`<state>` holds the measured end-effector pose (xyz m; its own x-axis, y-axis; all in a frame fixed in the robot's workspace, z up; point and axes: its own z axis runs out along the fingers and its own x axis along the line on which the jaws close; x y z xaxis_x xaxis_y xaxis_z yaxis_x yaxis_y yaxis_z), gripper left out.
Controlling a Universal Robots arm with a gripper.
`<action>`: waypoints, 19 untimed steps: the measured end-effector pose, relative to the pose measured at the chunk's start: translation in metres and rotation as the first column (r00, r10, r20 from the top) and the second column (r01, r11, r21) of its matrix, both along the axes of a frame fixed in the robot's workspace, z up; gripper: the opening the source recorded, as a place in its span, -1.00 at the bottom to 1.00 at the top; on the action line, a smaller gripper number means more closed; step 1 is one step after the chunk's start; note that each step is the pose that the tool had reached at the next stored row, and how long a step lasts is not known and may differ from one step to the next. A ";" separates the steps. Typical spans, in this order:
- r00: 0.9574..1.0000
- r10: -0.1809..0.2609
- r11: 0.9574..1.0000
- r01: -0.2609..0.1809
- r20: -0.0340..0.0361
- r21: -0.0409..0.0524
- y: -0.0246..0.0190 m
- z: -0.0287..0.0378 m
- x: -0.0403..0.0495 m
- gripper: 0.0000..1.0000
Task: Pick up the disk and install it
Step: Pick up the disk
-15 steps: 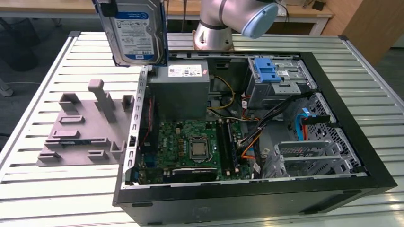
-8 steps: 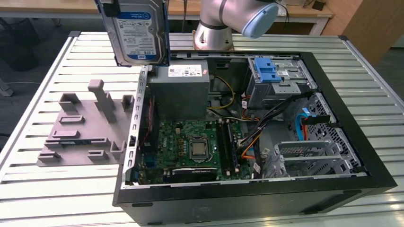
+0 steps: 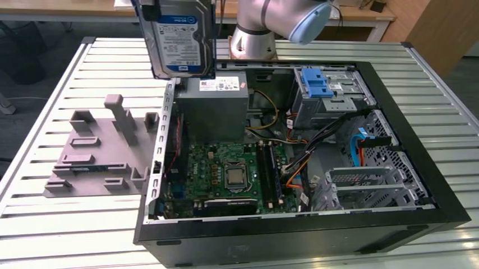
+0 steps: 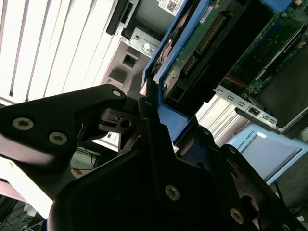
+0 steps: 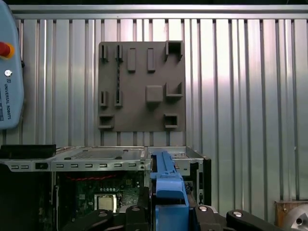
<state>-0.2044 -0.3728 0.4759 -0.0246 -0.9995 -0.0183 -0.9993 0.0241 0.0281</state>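
Second wrist view: the pincer [image 4: 166, 118] grips the disk [image 4: 204, 50] tight

In both wrist views the black fingers [image 5: 132, 214] are closed on the blue plastic frame of the disk, one on each side. The pincer holds nothing else.

In the exterior view the disk [image 3: 179, 39] hangs upright, high in the air, with its white and blue label facing out. It touches nothing below it. Under it are the side wall of the open computer case [image 3: 419, 168] and the grey metal box [image 3: 213, 109] with the small white sticker. Further inside the case, toward the exterior view's right, sits the metal drive cage [image 3: 340, 103] with a bare blue latch [image 3: 322, 84] on top. Loose cables [image 3: 318, 140] run between the cage and the green board [image 3: 224, 168]. Outside the case, on the exterior view's left, a grey holder plate [image 3: 93, 151] lies on the slatted table [image 3: 45, 224].

What could go wrong, I think: the fingers hold only the thin plastic frame, so the disk could slip or tip if the arm moves fast. The case wall and the grey box are under it, so coming down in the wrong place could bang it on them. The cables lie near the cage and could get caught or pushed. If the disk is a bit crooked, it may jam and not slide in
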 end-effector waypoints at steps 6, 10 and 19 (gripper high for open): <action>1.000 -0.001 1.000 0.001 0.000 0.000 -0.0090 -0.0014 0.0055 -0.27; 1.000 -0.002 1.000 0.002 0.000 0.000 -0.0213 -0.0030 0.0056 -0.27; 1.000 -0.002 1.000 0.002 0.000 0.000 -0.0302 -0.0064 0.0344 -0.27</action>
